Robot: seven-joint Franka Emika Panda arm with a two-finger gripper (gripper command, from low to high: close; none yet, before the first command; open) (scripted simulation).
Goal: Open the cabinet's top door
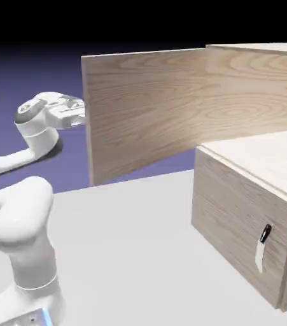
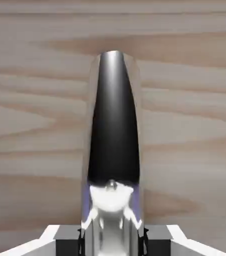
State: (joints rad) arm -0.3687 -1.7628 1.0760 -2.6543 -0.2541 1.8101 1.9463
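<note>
At the exterior view's left, my hand (image 1: 67,113) seems to reach behind the swung-out top door (image 1: 146,108), whose near edge covers my fingertips; the hand view shows them closed on its black-and-silver handle (image 2: 113,125). The door, pale grained wood, stands wide open from the cabinet's (image 1: 247,223) upper far corner.

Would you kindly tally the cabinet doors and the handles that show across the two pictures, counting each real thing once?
Doors: 2, the opened top door and the closed lower door
Handles: 2, the gripped top handle and the lower handle
Total: 4
</note>
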